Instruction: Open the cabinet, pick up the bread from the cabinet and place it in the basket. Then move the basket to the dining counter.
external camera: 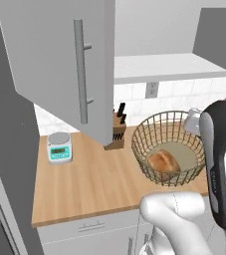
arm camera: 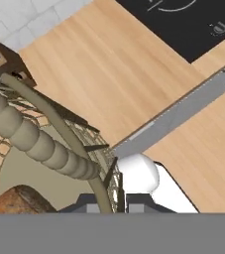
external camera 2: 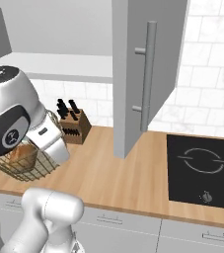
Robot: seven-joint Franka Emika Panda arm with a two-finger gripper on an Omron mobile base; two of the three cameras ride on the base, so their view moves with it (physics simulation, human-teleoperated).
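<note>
The bread [external camera: 163, 163] is already lying in the basket [external camera: 140, 134] at right of centre, and the cabinet [external camera: 50, 60] door is hanging open. The gripper [arm camera: 107, 201] is closing its 2 fingers around the basket's rim; carrying it to the dining counter is remaining.

The gripper [arm camera: 107, 202] straddles the basket [arm camera: 39, 141] rim, the bread [arm camera: 20, 199] lying inside, above the wood counter [arm camera: 114, 74].

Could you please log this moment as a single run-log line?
cabinet: door open | bread: in basket | hand: fingers astride basket rim | basket tilted over narrow counter, by knife block
</note>
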